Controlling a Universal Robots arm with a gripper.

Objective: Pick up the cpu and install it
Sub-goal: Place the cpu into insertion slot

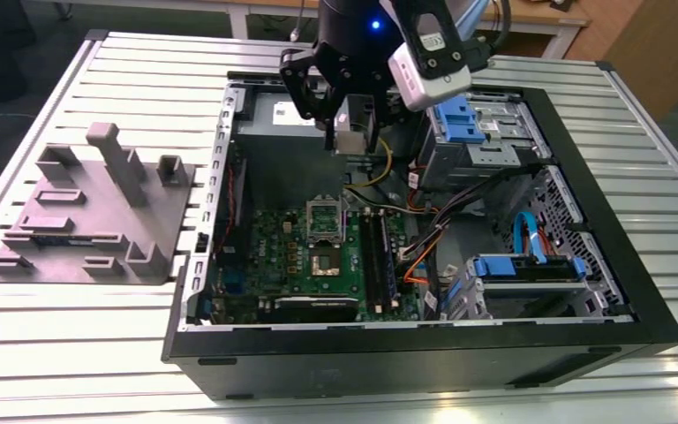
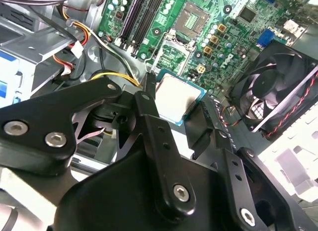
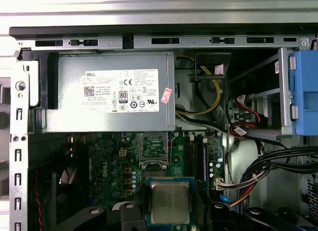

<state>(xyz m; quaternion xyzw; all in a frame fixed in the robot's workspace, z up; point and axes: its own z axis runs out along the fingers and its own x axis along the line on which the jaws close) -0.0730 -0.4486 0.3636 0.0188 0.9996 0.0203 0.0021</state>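
1 cpu (image 2: 178, 98) — gripped by 1 pincer (image 1: 350, 134) above 1 case (image 1: 433, 364).

In the second wrist view the hand (image 2: 175, 106) gripped the cpu (image 2: 179, 98) by two opposite edges, a black finger (image 2: 150, 92) pressed against each. The chip's silvery top faced the camera, with its thin blue rim showing. It was held above the green motherboard (image 2: 218, 37), apart from the open socket (image 2: 191, 15). A black fan (image 2: 276, 87) sat beside the board, and yellow cables (image 2: 124, 78) passed near one finger.
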